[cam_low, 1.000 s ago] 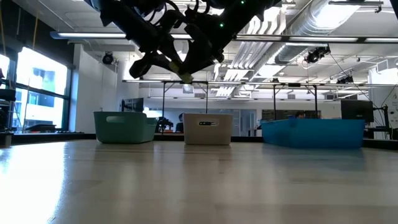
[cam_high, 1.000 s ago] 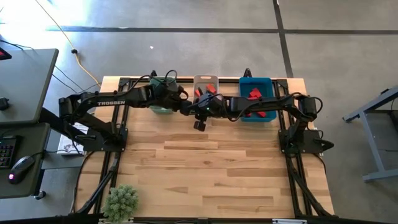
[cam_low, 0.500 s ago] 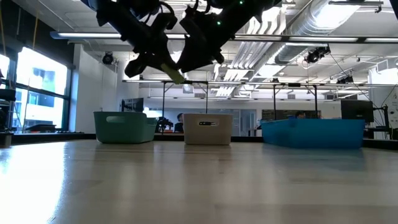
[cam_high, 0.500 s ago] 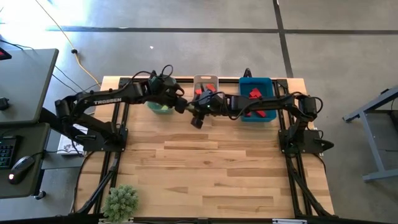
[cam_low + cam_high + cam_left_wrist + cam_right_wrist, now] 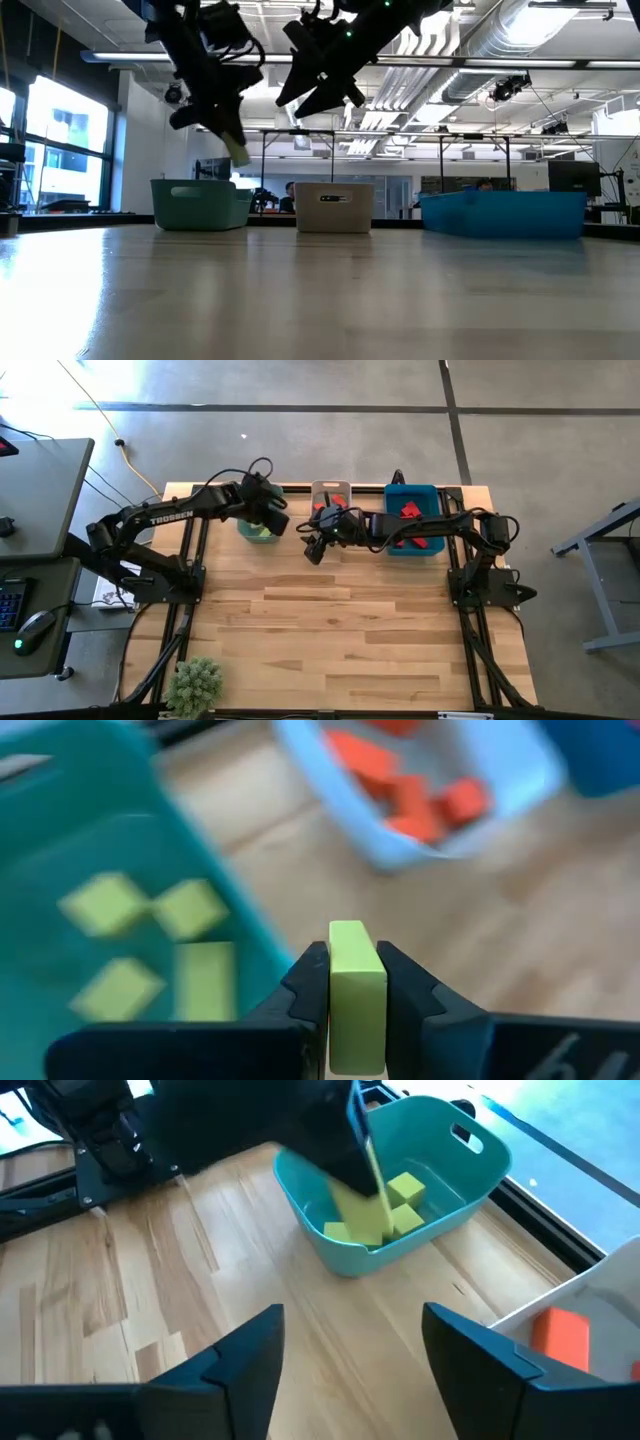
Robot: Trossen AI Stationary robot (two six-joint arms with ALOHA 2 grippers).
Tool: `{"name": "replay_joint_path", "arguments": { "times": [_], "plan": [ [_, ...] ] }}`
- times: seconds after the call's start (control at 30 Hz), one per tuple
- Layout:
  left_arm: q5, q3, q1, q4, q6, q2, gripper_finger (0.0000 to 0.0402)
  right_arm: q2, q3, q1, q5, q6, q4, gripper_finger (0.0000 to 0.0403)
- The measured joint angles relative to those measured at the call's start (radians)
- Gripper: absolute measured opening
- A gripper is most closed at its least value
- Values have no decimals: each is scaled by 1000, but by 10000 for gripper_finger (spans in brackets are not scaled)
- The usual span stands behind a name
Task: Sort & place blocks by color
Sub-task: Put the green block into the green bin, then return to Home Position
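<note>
My left gripper [image 5: 356, 982] is shut on a yellow-green bar [image 5: 356, 990] and hangs over the green bin [image 5: 258, 532] at the table's far edge; the low view shows the bar [image 5: 236, 152] well above that bin. Several yellow-green blocks [image 5: 150, 940] lie in the green bin. My right gripper [image 5: 360, 1370] stands open and empty above the table, just near-left of the white bin [image 5: 330, 495], facing the green bin [image 5: 400, 1210]. Orange-red blocks [image 5: 420, 790] lie in the white bin, and deep red blocks [image 5: 408, 512] in the blue bin [image 5: 412, 525]. My left gripper pinches the yellow-green bar between its two fingers [image 5: 310, 990], one on each long side face. The bar's end [image 5: 350, 932] sticks out past the fingertips. In the low view the fingers slant downward and the bar hangs tilted below them, clear of the bin and the table.
The three bins stand in a row along the far edge: green, white, blue. Both arms cross above this row, close to each other. A small green plant [image 5: 195, 682] sits at the near left corner. The wide wooden tabletop [image 5: 340, 630] lies nearer.
My left gripper has carried the yellow-green bar away from my right gripper, toward the table's left edge and over the green bin, and the bar now points more steeply down. My right gripper, which was at the bar a second ago, is now apart from it.
</note>
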Motion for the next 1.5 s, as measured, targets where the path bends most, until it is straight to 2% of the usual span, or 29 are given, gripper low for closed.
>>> {"name": "replay_joint_path", "arguments": {
  "times": [0.27, 0.47, 0.67, 0.93, 1.1, 1.3, 1.5],
  "plan": [
    [-160, 0, 103, -78, 54, 0, 48, 0, 0, 0, -12, 19, -1, 224],
    [-179, 0, 169, -77, 74, 0, 54, 0, 0, 5, -35, 52, -1, 224],
    [-131, 0, 207, -78, 158, 1, 79, 0, 0, 10, -35, 51, -1, 224],
    [-100, 0, 234, -73, 160, 1, 152, 0, 0, 23, -36, 51, -2, 224],
    [-37, 0, 238, -70, 161, 1, 171, 0, 0, 46, -38, 47, -2, 224],
    [44, 0, 174, -20, 161, -28, 172, -3, 0, 63, -45, 46, -10, 224],
    [53, 1, 56, 62, 160, -115, 172, -37, 0, 68, -66, 0, -24, 224]
  ]
}}
